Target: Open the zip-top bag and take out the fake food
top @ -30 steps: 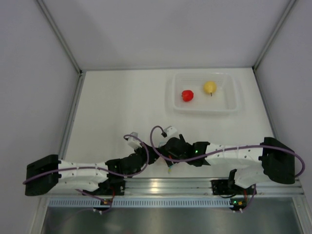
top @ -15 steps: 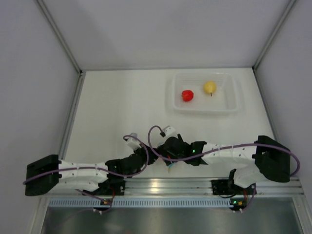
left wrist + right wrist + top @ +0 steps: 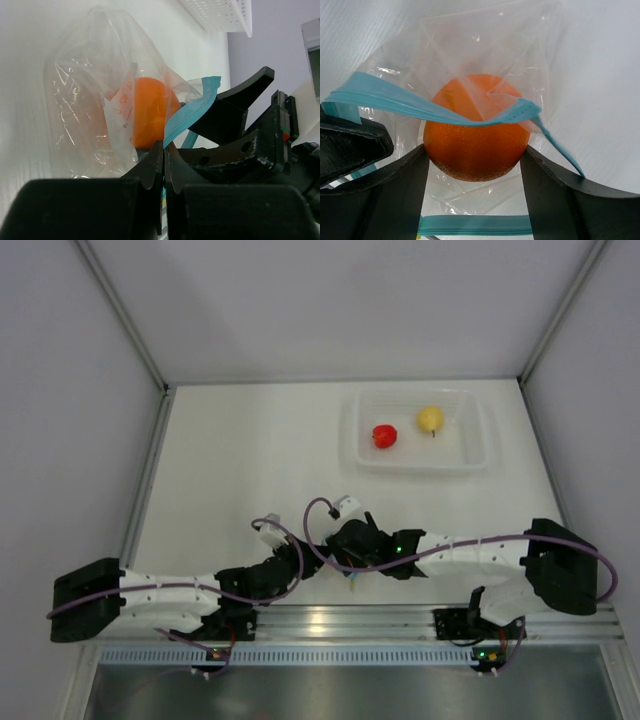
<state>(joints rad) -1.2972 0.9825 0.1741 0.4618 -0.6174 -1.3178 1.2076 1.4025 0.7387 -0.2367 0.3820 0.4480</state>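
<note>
The zip-top bag (image 3: 85, 100) lies on the white table at the near edge, its light blue zip strip (image 3: 395, 97) pulled open. My left gripper (image 3: 164, 147) is shut on the bag's edge beside the strip. The orange fruit (image 3: 475, 145) sits in the bag's mouth. My right gripper (image 3: 474, 150) has a finger pressed on each side of it. In the top view both grippers, left (image 3: 305, 562) and right (image 3: 340, 550), meet over the bag and hide it. The red fruit (image 3: 384, 436) and the yellow pear-shaped fruit (image 3: 431, 420) lie in the white basket (image 3: 420, 468).
The white rigid basket stands at the back right of the table. White walls close in the table at the left, back and right. A metal rail (image 3: 350, 620) runs along the near edge just in front of the grippers.
My right arm has shifted slightly to the left, bringing its gripper closer around the orange fruit. My left arm has barely moved.
</note>
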